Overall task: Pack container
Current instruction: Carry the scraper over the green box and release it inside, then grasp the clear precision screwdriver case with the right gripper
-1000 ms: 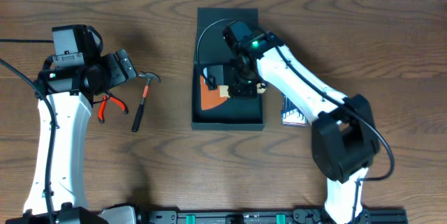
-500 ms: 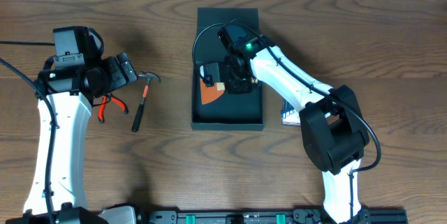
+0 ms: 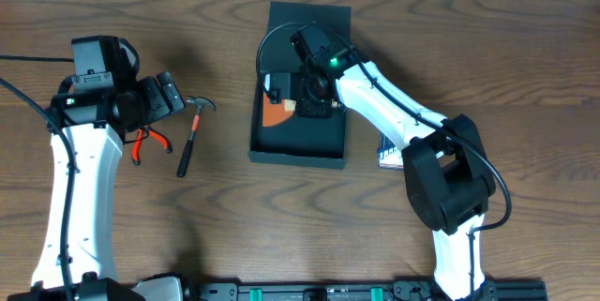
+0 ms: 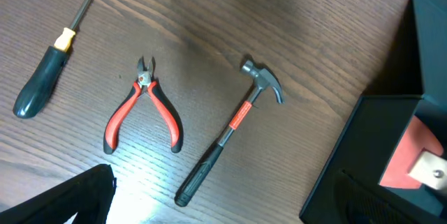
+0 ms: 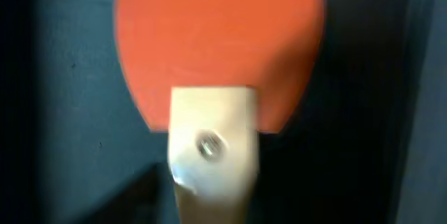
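The dark teal container (image 3: 296, 157) stands open at the table's middle, its flap lid sloping down behind it; its corner also shows in the left wrist view (image 4: 370, 147). My right gripper (image 3: 309, 106) is inside it, shut on the pale wooden handle (image 5: 213, 154) of an orange-bladed scraper (image 3: 277, 113). The blade (image 5: 216, 49) lies close over the box floor. My left gripper (image 3: 173, 95) is open and empty, hovering above the table (image 4: 223, 210) left of the box.
A hammer (image 3: 190, 132) (image 4: 230, 130) and red-handled pliers (image 3: 145, 142) (image 4: 143, 105) lie left of the box. A dark-handled screwdriver (image 4: 45, 77) lies further left. A small blue case of slim tools (image 3: 392, 151) lies right of the box.
My right gripper has moved left and towards the back inside the box with the scraper. The box has slid left and turned slightly. The left arm has not moved.
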`<state>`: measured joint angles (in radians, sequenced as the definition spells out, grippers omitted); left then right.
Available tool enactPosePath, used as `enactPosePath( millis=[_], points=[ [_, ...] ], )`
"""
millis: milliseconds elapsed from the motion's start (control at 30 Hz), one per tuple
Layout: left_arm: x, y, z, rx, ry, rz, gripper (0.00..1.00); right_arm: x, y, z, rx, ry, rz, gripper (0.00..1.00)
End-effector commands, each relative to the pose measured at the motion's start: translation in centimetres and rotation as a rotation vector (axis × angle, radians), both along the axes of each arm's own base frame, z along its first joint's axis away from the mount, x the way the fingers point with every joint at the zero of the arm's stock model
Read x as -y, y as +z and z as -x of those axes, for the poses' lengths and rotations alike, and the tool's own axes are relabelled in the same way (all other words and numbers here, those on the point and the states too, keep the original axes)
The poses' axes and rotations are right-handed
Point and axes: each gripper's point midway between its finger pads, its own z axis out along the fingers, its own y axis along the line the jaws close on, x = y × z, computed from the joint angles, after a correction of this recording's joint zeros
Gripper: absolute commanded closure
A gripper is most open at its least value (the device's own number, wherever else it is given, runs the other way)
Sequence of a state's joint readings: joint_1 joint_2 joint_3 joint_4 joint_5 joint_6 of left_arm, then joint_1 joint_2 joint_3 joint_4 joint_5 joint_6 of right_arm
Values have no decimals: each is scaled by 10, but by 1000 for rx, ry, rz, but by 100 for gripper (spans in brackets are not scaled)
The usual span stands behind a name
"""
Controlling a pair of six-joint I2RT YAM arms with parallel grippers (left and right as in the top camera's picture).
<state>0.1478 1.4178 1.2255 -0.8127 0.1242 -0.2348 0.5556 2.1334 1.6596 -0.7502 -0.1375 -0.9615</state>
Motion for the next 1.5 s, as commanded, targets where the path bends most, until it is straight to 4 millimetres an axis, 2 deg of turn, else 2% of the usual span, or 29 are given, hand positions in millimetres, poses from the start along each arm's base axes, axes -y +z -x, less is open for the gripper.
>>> enactPosePath(
  millis=[0,133,233,300,367,467,533,633,700,767,867,933,1167,1467],
  points=[
    [-3,-1,3,-14,1,-14,2,0,35,-11,34,-138,-59,1],
    [-3,-1,4,-16,1,-13,2,4,78,-10,81,-211,-112,1],
    [-3,-1,4,-16,1,-13,2,12,127,-7,110,-349,-210,1],
    [-3,-1,4,-16,1,-13,2,33,159,-7,146,-475,-250,1],
    [-3,-1,4,-17,1,-13,2,60,180,-7,163,-590,-270,1],
    [-3,-2,5,-21,1,-12,2,107,189,-8,127,-772,-284,1],
    [-3,-2,5,-21,1,-12,2,148,181,-10,58,-986,-292,1],
    [-3,-2,5,-21,1,-12,2,201,156,-5,-85,-1334,-300,1],
    [-3,-2,5,-21,1,-12,2,224,135,5,-184,-1480,-273,1],
    [-3,-2,5,-21,1,-12,2,237,116,16,-253,-1595,-243,1],
    [-3,-2,4,-21,1,-12,2,239,88,34,-348,-1778,-225,1],
    [-3,-2,4,-20,1,-13,2,233,72,43,-382,-1821,-206,1],
    [-3,-2,4,-21,1,-12,2,208,22,65,-406,-1764,-141,1],
    [-3,-2,5,-25,1,-12,2,209,-23,82,-407,-1758,-136,1]
  ],
)
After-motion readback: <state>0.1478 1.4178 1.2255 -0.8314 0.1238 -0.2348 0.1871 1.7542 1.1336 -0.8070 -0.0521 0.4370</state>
